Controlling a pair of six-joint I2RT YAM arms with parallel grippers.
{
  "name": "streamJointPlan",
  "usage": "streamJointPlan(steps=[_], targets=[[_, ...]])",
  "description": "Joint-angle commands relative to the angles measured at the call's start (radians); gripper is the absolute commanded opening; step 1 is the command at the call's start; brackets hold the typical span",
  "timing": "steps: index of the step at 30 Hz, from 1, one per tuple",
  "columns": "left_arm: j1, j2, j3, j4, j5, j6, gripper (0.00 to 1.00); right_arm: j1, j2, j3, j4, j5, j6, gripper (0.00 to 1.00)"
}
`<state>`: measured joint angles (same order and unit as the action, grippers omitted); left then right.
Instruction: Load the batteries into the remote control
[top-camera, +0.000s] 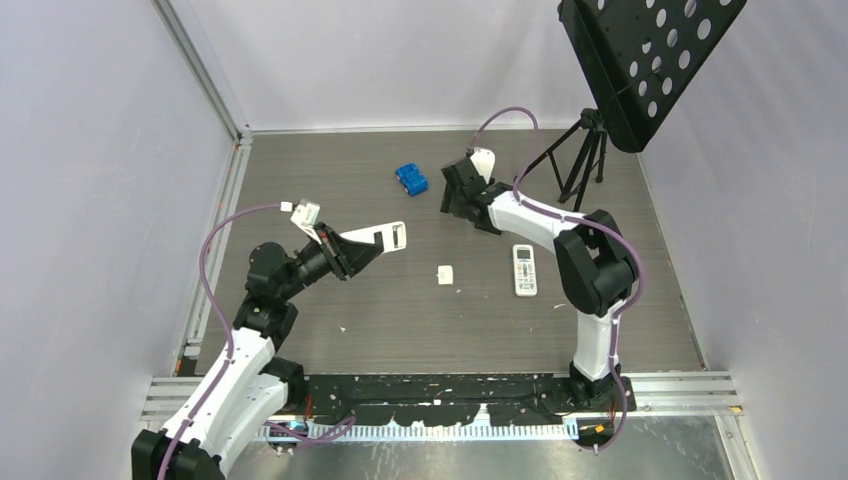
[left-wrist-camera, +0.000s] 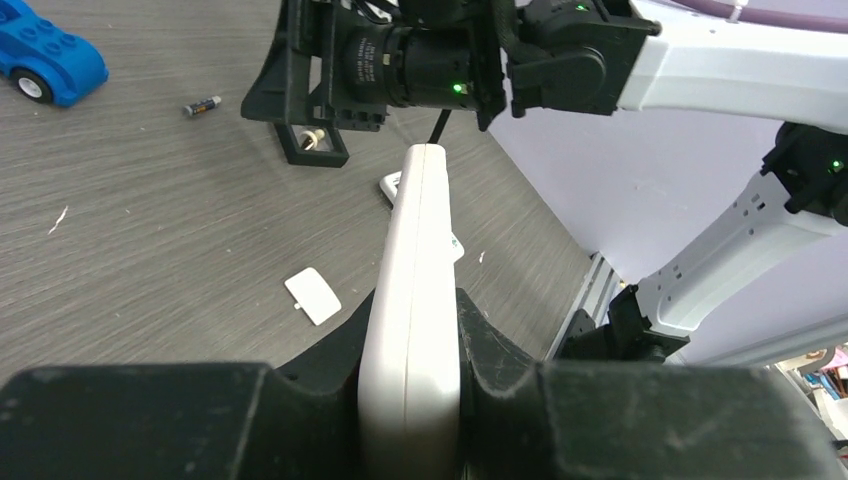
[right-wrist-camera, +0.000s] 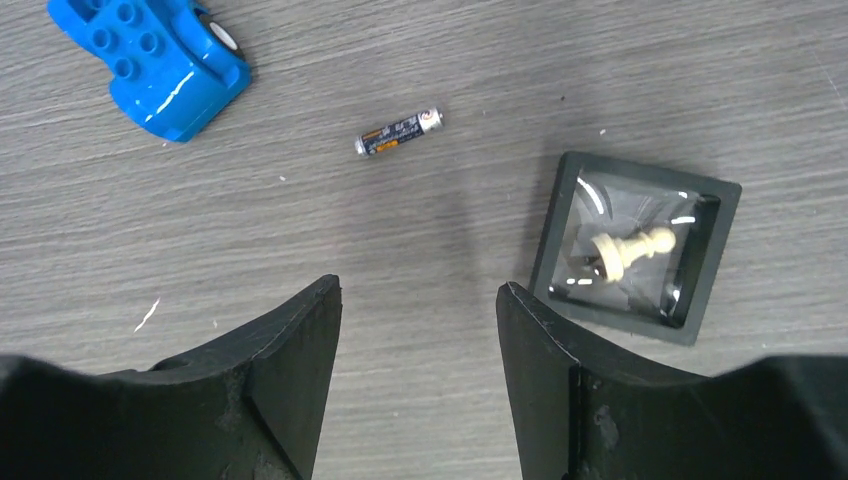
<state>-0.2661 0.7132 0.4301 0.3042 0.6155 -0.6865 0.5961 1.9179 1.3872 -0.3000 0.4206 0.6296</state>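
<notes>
My left gripper (top-camera: 362, 247) is shut on the remote control (top-camera: 388, 236), a slim white slab lifted off the table with a grey slot near its far end. The left wrist view shows the remote control (left-wrist-camera: 420, 230) edge-on, clamped between both pads of the left gripper (left-wrist-camera: 413, 310). One battery (right-wrist-camera: 400, 131), dark with a metallic end, lies on the table between the blue toy car and a black frame; the battery (left-wrist-camera: 203, 105) shows here too. My right gripper (right-wrist-camera: 418, 300) hovers just short of it, open and empty; the right gripper (top-camera: 455, 200) sits at mid-back of the table.
A blue toy car (top-camera: 411, 179) is left of the right gripper. A black square frame (right-wrist-camera: 635, 245) holding a chess pawn sits right of the battery. A small white cover (top-camera: 445, 274) and a second white remote with buttons (top-camera: 525, 270) lie mid-table. A tripod (top-camera: 585, 160) stands back right.
</notes>
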Motion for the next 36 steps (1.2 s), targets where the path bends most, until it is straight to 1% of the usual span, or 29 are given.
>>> streamJointPlan(steps=[1, 8, 13, 17, 22, 27, 31, 36], targets=[[0.005, -0.011, 0.002, 0.084, 0.039, 0.029, 0.0, -0.014, 0.045, 0.07, 0.053, 0.014, -0.045, 0.63], [0.004, -0.016, 0.003, 0.074, -0.002, 0.01, 0.0, -0.033, 0.109, 0.126, 0.09, 0.059, -0.056, 0.63], [0.003, -0.003, 0.001, 0.074, -0.013, -0.007, 0.0, -0.033, 0.18, 0.192, 0.082, 0.105, -0.047, 0.67], [0.004, 0.001, 0.002, 0.068, -0.02, -0.015, 0.0, -0.035, 0.234, 0.239, 0.07, 0.113, -0.049, 0.68], [0.004, -0.003, 0.001, 0.058, -0.03, -0.019, 0.0, -0.034, 0.262, 0.254, 0.098, 0.148, -0.094, 0.68], [0.003, 0.003, 0.001, 0.062, -0.034, -0.026, 0.0, -0.04, 0.297, 0.281, 0.119, 0.151, -0.144, 0.68], [0.004, 0.001, 0.002, 0.062, -0.033, -0.03, 0.0, -0.048, 0.338, 0.34, 0.056, 0.164, -0.139, 0.63], [0.004, -0.003, 0.002, 0.055, -0.034, -0.03, 0.0, -0.054, 0.354, 0.349, -0.014, 0.151, -0.13, 0.5]])
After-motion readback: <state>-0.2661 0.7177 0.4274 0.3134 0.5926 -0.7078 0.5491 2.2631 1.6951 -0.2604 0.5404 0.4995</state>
